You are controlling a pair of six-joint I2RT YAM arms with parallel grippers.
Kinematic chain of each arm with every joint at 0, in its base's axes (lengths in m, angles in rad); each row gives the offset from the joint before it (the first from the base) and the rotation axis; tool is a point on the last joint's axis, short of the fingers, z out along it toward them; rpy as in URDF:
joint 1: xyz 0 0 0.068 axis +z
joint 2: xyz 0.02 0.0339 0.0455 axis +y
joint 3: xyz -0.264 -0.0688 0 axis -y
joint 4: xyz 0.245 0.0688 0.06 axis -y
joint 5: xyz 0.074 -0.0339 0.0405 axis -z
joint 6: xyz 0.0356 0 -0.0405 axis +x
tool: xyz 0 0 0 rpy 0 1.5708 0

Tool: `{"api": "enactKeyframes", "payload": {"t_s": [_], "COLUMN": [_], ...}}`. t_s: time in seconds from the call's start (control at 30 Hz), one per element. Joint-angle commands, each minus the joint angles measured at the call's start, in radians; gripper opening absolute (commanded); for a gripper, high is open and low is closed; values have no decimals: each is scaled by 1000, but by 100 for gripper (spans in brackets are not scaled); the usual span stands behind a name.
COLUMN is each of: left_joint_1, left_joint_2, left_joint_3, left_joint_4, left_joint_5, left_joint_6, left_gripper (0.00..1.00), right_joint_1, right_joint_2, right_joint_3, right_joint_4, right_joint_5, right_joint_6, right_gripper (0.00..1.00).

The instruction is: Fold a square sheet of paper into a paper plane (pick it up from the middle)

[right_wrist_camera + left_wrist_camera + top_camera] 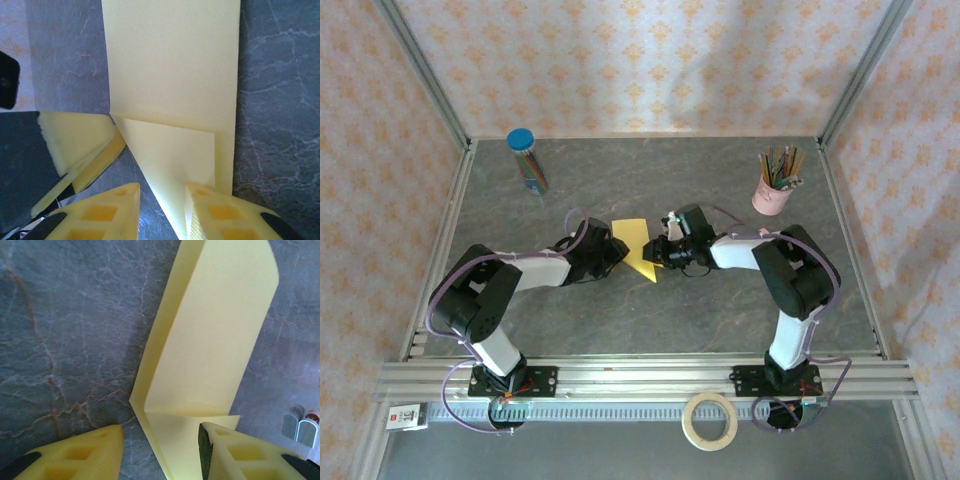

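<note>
Two pincers meet at the middle of the grey marbled surface, one on each side of the folded yellow sheet. From above, we see the sheet lying flat between them as a kite-like shape, its sharp point turned toward the arm bases.

The left pincer sits at the sheet's left edge. In its wrist view the left pincer is released, its yellow fingers spread wide. The sheet runs up from between them as a long folded flap, and a crease crosses it just ahead of the fingertips. The right-hand finger lies over the paper's near part, while the other is over bare surface.

The right pincer sits at the sheet's right edge. Its wrist view shows the right pincer also released, with a clear gap between the fingers. The sheet narrows to a point that passes into that gap. One foam finger of the left pincer comes up to the sheet's edge at the crease; we cannot tell whether it touches.

A blue-capped tube stands at the far left, well apart from the sheet. A pink cup of pencils stands at the far right. A roll of tape lies on the near rail.
</note>
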Motion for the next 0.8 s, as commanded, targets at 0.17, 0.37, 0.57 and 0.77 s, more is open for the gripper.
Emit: {"api": "enactKeyframes", "payload": {"t_s": [0.17, 0.37, 0.57, 0.77], "left_joint_1": [-9, -9, 3, 29], "left_joint_2": [11, -4, -15, -29], "left_joint_3": [20, 17, -8, -33], "left_joint_4": [66, 108, 170, 247], "left_joint_5": [40, 54, 81, 136], "left_joint_6": [5, 23, 48, 112], "left_gripper": [45, 43, 43, 43], "right_joint_1": [-7, -9, -9, -9], "right_joint_2": [-29, -32, -30, -15], "right_joint_3": [-16, -17, -19, -14], "right_joint_4": [25, 17, 6, -15], "right_joint_5": [-3, 3, 11, 31], "right_joint_6": [6, 1, -8, -23], "right_gripper": [29, 29, 28, 27]}}
